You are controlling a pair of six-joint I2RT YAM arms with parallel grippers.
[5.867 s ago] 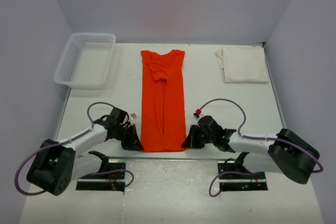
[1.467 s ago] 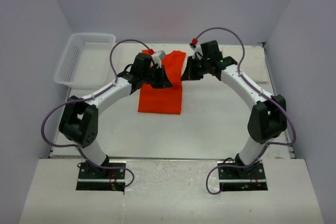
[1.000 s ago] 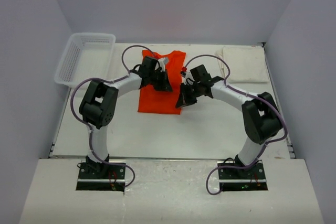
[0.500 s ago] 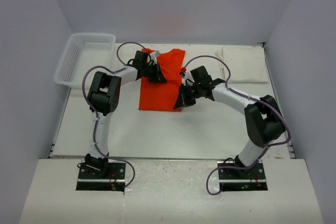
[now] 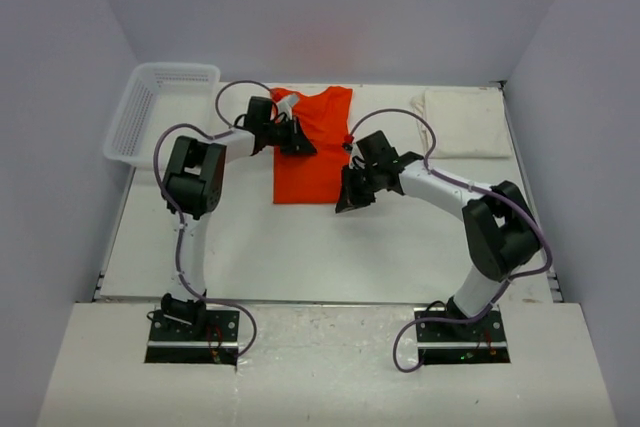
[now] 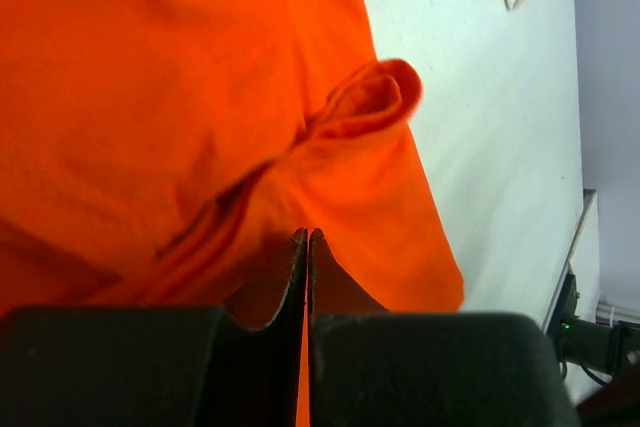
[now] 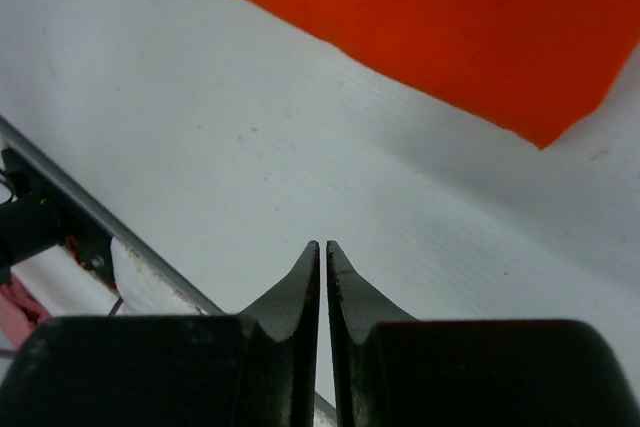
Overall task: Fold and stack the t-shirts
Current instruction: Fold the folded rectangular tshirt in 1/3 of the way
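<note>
On the far middle of the bench (image 5: 400, 237) lies the orange t-shirt (image 5: 318, 162), folded into a short flat block. The left hand (image 5: 298, 139) rests on the shirt's middle. Its two fingers are squeezed tight together. The left wrist view shows the tips right on the orange cloth, with a small bump of cloth bunched up just past them. It is hard to tell if any cloth is caught between the fingers. The right hand (image 5: 344, 204) is low over the bare bench, just beside the shirt's near right corner. Its fingers are almost together, with only a thin crack, and they hold nothing. The white t-shirt (image 5: 465, 122) lies folded in the far right corner, well apart from the orange one. A white basket (image 5: 130, 117) sits at the far left.
</note>
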